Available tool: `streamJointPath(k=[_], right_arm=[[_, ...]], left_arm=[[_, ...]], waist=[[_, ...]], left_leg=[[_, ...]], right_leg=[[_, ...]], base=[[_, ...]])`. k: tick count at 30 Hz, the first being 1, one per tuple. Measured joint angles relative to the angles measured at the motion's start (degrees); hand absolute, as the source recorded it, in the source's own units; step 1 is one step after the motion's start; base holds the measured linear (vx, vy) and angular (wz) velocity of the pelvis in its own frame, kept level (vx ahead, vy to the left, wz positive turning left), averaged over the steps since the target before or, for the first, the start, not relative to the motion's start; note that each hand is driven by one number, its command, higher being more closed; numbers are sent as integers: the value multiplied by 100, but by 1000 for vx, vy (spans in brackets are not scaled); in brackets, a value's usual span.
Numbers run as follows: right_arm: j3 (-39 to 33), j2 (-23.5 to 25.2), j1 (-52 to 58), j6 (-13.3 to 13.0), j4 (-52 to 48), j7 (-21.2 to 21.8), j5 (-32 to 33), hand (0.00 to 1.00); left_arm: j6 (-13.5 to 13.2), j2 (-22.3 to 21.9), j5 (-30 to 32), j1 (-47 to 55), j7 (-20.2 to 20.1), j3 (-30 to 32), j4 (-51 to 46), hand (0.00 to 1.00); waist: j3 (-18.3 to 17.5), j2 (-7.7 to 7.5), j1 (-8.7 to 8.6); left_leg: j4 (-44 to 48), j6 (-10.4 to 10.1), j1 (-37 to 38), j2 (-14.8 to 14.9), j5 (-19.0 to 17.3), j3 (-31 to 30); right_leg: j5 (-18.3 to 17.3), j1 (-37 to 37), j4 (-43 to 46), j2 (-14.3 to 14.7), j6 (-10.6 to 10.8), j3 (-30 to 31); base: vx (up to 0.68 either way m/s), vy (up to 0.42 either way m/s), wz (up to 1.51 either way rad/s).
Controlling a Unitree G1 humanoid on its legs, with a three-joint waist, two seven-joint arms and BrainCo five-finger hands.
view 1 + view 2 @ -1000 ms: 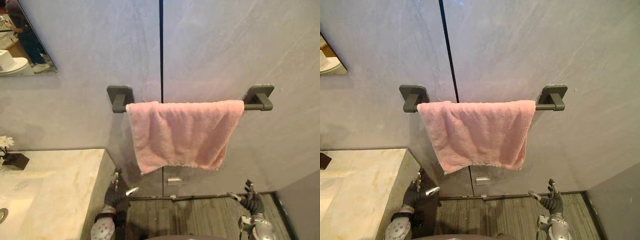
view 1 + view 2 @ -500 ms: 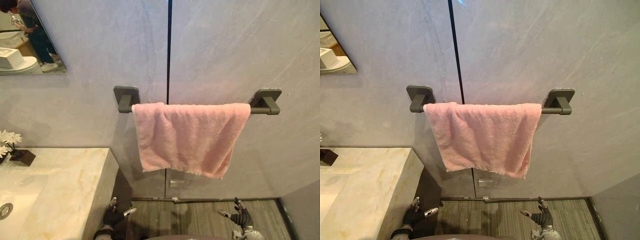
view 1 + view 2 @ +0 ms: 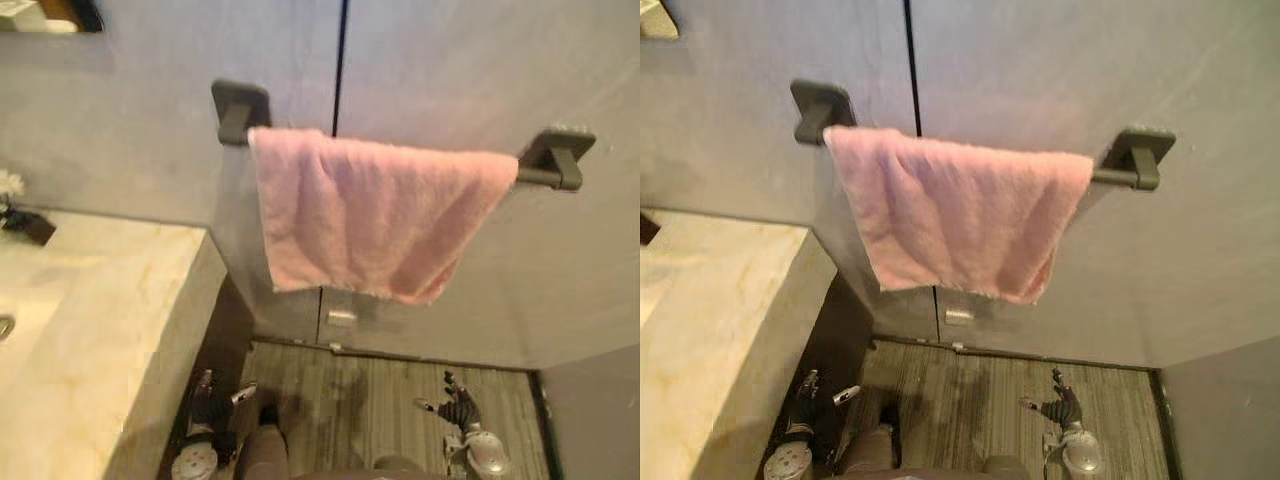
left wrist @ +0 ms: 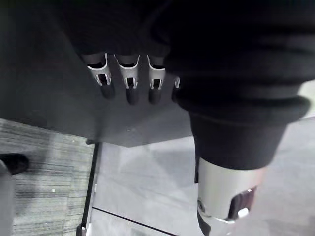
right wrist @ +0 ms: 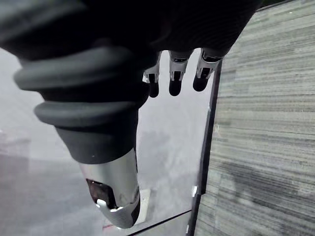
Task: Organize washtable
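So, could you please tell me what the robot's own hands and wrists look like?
Both match: the left hand and right hand have silver fingers ending in rounded dark tips, a thicker silver thumb with a dark inset, and a black ribbed cover over the wrist and back of the hand.

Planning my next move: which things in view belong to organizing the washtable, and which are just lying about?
Likely job: pink towel draped over the towel bar; marble washtable; left robot hand and right robot hand, both open and empty, held well above the floor.
Just there: white flower in a dark base; mirror corner; small wall plate under the towel.
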Motion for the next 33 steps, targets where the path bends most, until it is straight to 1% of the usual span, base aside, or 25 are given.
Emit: streamJointPath(k=[1,2,3,4,5,6,7,8,10,11,12,13,14,15,16,17,19,20,22,23,27,29,30,32,33], right_arm=[[2,-30,-32,-4,3,-31,5,0],[4,-155,-195,-9,110,-39,4,0],[1,-161,-201,-8,125,-40,5,0],[-40,-216,-213,-1,237,-50,3,0],[-83,-182,-208,4,286,-56,3,0],[-127,-167,-180,9,372,-89,3,0],[-188,-186,-171,18,399,-119,3,0],[-186,-188,-163,17,396,-132,4,0],[-191,-205,-64,16,391,-138,6,0],[-189,-203,-33,17,394,-135,6,0],[-202,-185,21,18,395,-132,10,0],[-241,-175,28,16,396,-140,27,0],[-256,-177,24,11,394,-145,58,0],[-340,-177,-21,9,428,-145,88,0],[-440,-180,-82,8,496,-147,127,0],[-479,-167,-145,8,535,-147,148,0],[-483,-70,-396,0,756,-147,231,0],[-499,11,-461,-1,804,-148,232,0],[-497,89,-482,-3,831,-147,228,0],[-492,97,-471,2,832,-145,223,0],[-450,112,-466,24,836,-137,209,0],[-429,122,-426,33,839,-137,182,0],[-366,126,-398,35,839,-139,154,0],[-220,145,-390,36,839,-140,90,0],[-196,170,-387,36,839,-143,45,0]], left_arm=[[-3,-53,-20,-2,-1,-28,-19,0],[-7,-192,-73,-21,-4,-188,-62,0],[-7,-188,-77,-23,-4,-212,-61,0],[-4,-168,-81,-73,-19,-404,-73,0],[-2,-179,-80,-77,-20,-434,-100,0],[-2,-172,-78,-68,-21,-491,-134,0],[-2,-146,-78,-73,-21,-490,-143,0],[-2,-139,-78,-51,-21,-489,-153,0],[-2,-116,-79,-11,-23,-494,-266,0],[-3,-109,-79,-14,-23,-494,-287,0],[-7,-89,-79,-26,-26,-495,-267,0],[-9,-55,-79,-109,-29,-525,-206,0],[-11,-43,-79,-183,-28,-555,-170,0],[-10,-1,-78,-362,-29,-690,-76,0],[-11,13,-68,-460,-31,-806,-63,0],[-11,24,-68,-500,-31,-848,-50,0],[-7,174,-7,-576,-41,-903,101,0],[30,272,38,-536,-42,-900,166,0],[60,388,44,-370,-43,-832,176,0],[75,407,44,-214,-43,-701,193,0],[91,408,40,-181,-31,-371,591,0],[90,406,35,-177,-27,-261,687,0],[89,407,31,-188,-18,-190,770,0],[89,406,18,-188,-5,-129,790,0],[86,394,-49,-188,6,-116,789,0]], waist=[[17,58,37],[167,365,-17],[179,379,-31],[287,352,-206],[295,360,-189],[359,268,-155],[405,157,-157],[395,141,-156],[318,198,-184],[303,208,-212],[213,260,-319],[122,295,-476],[92,326,-538],[59,377,-648],[-21,509,-700],[-31,535,-737],[-50,483,-694],[-74,422,-638],[-100,394,-605],[-102,416,-594],[-134,510,-576],[-130,500,-492],[-115,454,-474],[-81,345,-452],[-83,292,-443]], left_leg=[[-33,-26,-61,45,109,-42],[-450,-66,-180,221,834,-202],[-525,-63,-166,224,934,-206],[-1259,-92,12,172,1644,-86],[-1116,-137,56,171,1532,12],[-386,-130,5,63,863,107],[652,158,-128,-120,241,100],[926,242,-126,-142,52,123],[1841,319,291,82,-860,550],[1890,324,461,131,-996,639],[1707,341,908,235,-1126,780],[1220,313,1333,336,-1126,895],[958,260,1499,377,-1088,947],[124,41,1942,406,-779,1052],[-849,-293,2369,367,-365,1022],[-1148,-352,2447,357,-330,1015],[-1490,-355,2469,335,-341,1021],[-1506,-353,2486,276,-342,1036],[-1485,-335,2579,99,-353,1082],[-1451,-215,2611,-24,-424,1174],[-1468,-49,2492,-220,-532,1175],[-1475,0,2405,-243,-565,1152],[-1477,3,2333,-260,-567,1039],[-1422,56,2089,-337,-526,727],[-1356,115,1833,-400,-447,442]], right_leg=[[-45,35,-161,67,-79,-85],[-32,238,-664,436,-307,-379],[-15,253,-686,462,-336,-406],[146,246,-785,501,-634,-889],[157,245,-775,501,-748,-1002],[176,173,-722,441,-855,-1197],[185,71,-655,303,-935,-1355],[230,21,-664,260,-962,-1414],[525,-68,-931,225,-1019,-1790],[577,-46,-1007,224,-1013,-1878],[697,-22,-1094,200,-1030,-2166],[713,-152,-1041,123,-1021,-2521],[721,-211,-1002,87,-1009,-2679],[752,-316,-971,16,-957,-3007],[824,-392,-1015,21,-853,-3252],[880,-414,-1051,39,-837,-3341],[1130,-390,-1235,65,-800,-3429],[1290,-323,-1368,37,-773,-3401],[1564,-129,-1631,-80,-646,-3299],[1694,-39,-1790,-172,-494,-3208],[2059,-23,-2149,-289,-371,-3180],[2126,-23,-2210,-302,-327,-3217],[2161,-24,-2224,-328,-321,-3357],[2158,-25,-2226,-398,-307,-3718],[2099,-29,-2226,-479,-277,-4085]], base=[[-423,-307,50],[-423,-307,56],[-534,-317,130],[-344,-184,97],[-403,-231,122],[-349,-183,77],[-285,-134,69],[-407,-127,57],[-296,-54,61],[-182,-12,97],[-118,21,132],[-105,37,149],[-111,90,169],[-138,144,157],[-142,178,144],[-196,272,104],[-164,232,51],[-103,149,13],[-158,221,2],[-175,214,-4],[-168,136,1],[-180,68,18],[-230,39,50],[-202,9,88],[-168,-20,146]])
